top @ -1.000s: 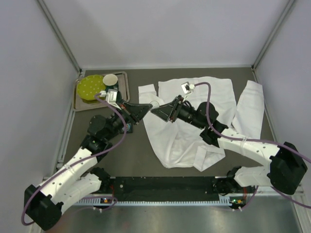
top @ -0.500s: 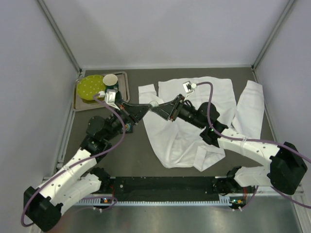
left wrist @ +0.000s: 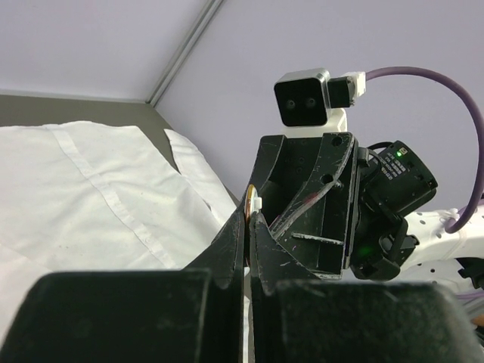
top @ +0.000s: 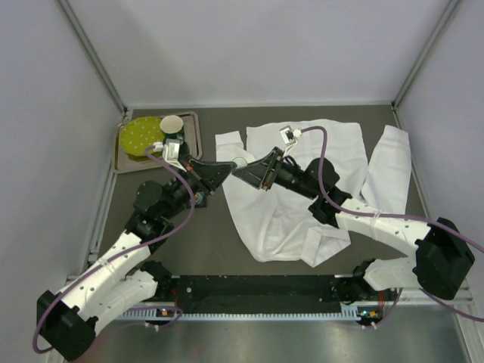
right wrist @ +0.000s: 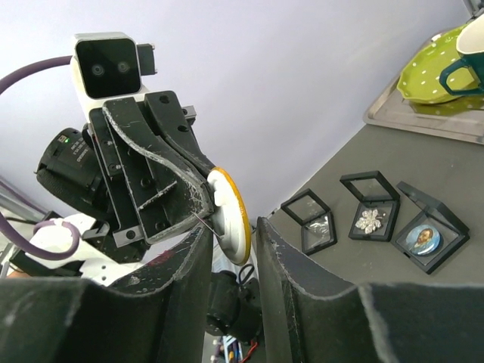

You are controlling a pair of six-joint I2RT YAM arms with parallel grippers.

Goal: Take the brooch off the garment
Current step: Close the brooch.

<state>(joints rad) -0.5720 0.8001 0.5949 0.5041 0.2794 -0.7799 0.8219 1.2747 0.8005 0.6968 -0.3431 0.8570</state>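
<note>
The brooch is a round white disc with a yellow rim and a thin pin at its back. My left gripper is shut on it at the very fingertips, where only its edge shows. It is held in the air over the left edge of the garment, a white shirt spread on the table. My right gripper faces the left one tip to tip. Its jaws straddle the disc, still apart, with a gap on the yellow side. From above, both grippers meet at the brooch.
A metal tray at the back left carries a green dotted plate and a cup. Three small black display boxes lie on the table, two with brooches inside. Grey walls stand on three sides.
My right gripper has edged left toward the left gripper's tips, and its jaws have narrowed around the brooch. The left gripper has stayed shut and almost still.
</note>
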